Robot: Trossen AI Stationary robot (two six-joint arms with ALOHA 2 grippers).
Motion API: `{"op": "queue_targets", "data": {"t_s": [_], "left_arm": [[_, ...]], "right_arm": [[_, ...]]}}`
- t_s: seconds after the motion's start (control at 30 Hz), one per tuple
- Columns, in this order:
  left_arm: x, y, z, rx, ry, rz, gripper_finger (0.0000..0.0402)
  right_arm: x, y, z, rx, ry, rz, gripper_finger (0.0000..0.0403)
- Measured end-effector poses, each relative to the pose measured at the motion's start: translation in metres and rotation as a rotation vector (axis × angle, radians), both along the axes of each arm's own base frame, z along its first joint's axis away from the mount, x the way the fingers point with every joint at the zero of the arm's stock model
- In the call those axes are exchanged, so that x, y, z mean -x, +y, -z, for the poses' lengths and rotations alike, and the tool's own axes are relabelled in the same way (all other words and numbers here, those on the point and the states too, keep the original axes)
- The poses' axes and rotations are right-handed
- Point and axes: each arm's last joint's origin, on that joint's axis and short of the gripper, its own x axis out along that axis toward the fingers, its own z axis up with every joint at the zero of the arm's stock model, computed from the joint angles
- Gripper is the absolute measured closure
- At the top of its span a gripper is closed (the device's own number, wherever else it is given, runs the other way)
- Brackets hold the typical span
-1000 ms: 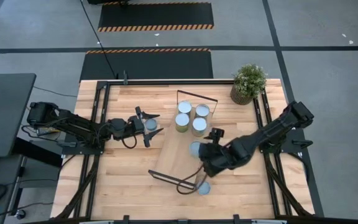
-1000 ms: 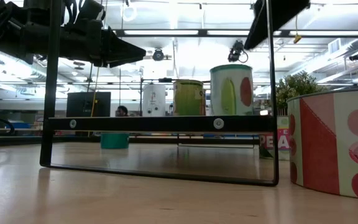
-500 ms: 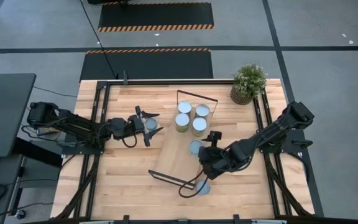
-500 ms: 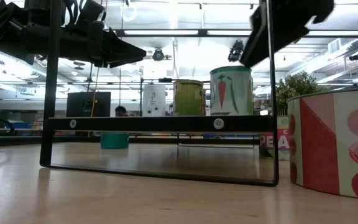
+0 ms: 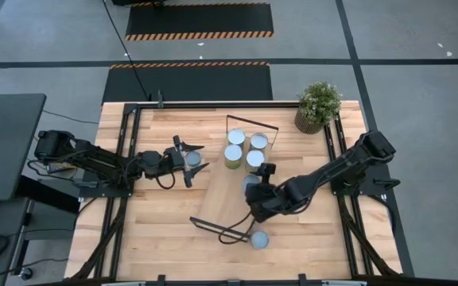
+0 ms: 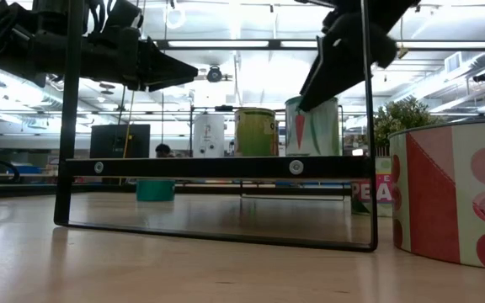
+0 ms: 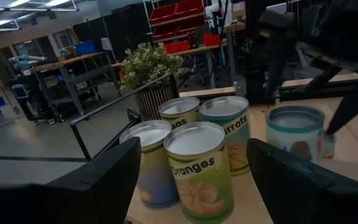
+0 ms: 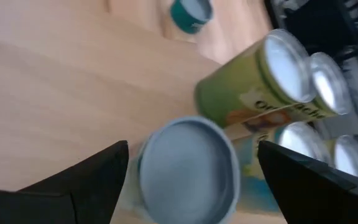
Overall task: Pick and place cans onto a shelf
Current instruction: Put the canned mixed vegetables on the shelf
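Observation:
The shelf (image 5: 219, 195), a light-wood board with black wire end frames, lies slantwise on the table. Several cans stand grouped on its far end (image 5: 245, 148) (image 7: 201, 168). One more can, with a carrot label (image 6: 314, 126) (image 8: 188, 171), stands alone mid-board. My right gripper (image 5: 252, 193) (image 8: 192, 146) hangs open just above it, a finger on either side, slanting down. My left gripper (image 5: 188, 161) (image 7: 193, 146) waits open and level at the shelf's left, with a short teal can (image 5: 194, 159) below it. Another can (image 5: 259, 238) (image 6: 457, 194) stands on the table near the front.
A potted plant (image 5: 318, 103) stands at the table's far right corner. The shelf's near wire frame (image 6: 217, 168) rises close to the front can. Bare wood lies left and right of the shelf toward the near edge.
My right gripper has come down and gone a little toward the table's left and far side, rolling slightly. It now hangs over the lone can on the shelf. Its fingers have stayed open.

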Motion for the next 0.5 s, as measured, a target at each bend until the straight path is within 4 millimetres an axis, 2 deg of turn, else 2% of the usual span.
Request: {"op": "queue_targets", "data": {"t_s": [0.3, 0.5], "left_arm": [[0.0, 0.0, 0.0, 0.0, -0.001, 0.0, 0.0104], [0.0, 0.0, 0.0, -0.001, 0.0, 0.0, 0.0104]], "right_arm": [[-0.01, -0.022, -0.002, 0.023, -0.031, 0.075, 0.0037], [-0.015, -0.02, -0.007, 0.028, -0.047, 0.022, 0.0037]]}}
